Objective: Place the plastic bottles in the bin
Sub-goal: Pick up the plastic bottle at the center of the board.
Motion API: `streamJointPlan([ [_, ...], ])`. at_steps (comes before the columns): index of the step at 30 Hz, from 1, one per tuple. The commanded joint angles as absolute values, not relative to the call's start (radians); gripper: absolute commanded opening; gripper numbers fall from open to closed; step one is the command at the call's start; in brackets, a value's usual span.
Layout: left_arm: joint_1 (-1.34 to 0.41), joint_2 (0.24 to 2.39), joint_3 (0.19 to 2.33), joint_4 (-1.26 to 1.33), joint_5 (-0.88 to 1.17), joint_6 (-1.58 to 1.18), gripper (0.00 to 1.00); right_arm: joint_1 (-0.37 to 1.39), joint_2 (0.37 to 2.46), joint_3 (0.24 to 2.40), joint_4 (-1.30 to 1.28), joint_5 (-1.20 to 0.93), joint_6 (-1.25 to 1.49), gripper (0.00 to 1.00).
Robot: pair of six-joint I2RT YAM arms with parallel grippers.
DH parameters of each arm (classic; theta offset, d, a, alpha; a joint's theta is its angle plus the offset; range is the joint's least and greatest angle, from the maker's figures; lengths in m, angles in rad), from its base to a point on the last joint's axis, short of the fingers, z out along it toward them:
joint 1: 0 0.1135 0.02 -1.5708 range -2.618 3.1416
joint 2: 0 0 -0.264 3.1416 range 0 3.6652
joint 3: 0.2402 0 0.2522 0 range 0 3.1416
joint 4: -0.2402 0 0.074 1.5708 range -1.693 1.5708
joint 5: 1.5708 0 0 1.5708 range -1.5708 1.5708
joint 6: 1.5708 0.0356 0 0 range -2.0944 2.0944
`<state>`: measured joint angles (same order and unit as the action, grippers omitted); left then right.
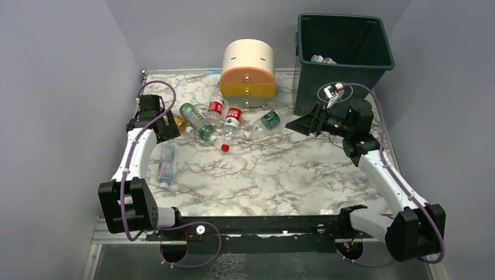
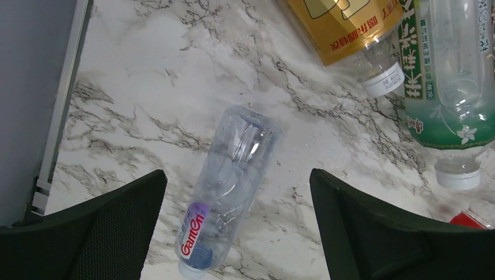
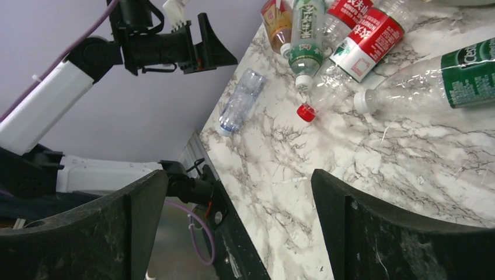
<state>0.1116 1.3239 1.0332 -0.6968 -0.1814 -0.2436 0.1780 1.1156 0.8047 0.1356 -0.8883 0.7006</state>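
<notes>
A clear plastic bottle with a purple-and-blue label (image 2: 225,186) is pictured lying flat on the marbled table (image 2: 175,76), below and between the widely parted, empty jaws of the left gripper (image 2: 237,175). Its long axis is set across their closing line, cap toward the arm's base. The right gripper (image 1: 308,122), also spread and empty, is held beside the dark green square bin (image 1: 306,81), well apart from it. Six plastic bottles (image 1: 232,119) are counted on the table, and at least one is glimpsed inside the bin.

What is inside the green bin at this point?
Clear plastic bottles show just above the near wall of the bin, at its left side; I cannot count them. That wall covers whatever lies lower down.
</notes>
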Motion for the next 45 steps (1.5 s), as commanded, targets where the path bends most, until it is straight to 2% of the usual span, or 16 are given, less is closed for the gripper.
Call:
streamJointPlan([
  [1,0.126,1.405,1.082,-0.675,-0.240,-0.196,0.99,0.184,1.080,0.770,0.203,-0.954,0.706,0.96],
  [13,0.163,1.541,1.010,-0.614,-0.186,-0.216,0.99,0.184,1.042,0.734,0.188,-0.972,0.693,0.97],
  [26,0.163,1.483,0.888,-0.592,-0.111,-0.243,0.99,0.183,1.037,0.706,0.204,-0.989,0.707,0.97],
  [32,0.162,1.486,0.915,-0.623,-0.087,-0.258,0.99,0.184,1.023,0.687,0.205,-0.983,0.717,0.97],
  [45,0.161,1.487,0.908,-0.635,-0.045,-0.292,0.76,0.184,1.005,0.667,0.186,-0.980,0.709,0.97],
])
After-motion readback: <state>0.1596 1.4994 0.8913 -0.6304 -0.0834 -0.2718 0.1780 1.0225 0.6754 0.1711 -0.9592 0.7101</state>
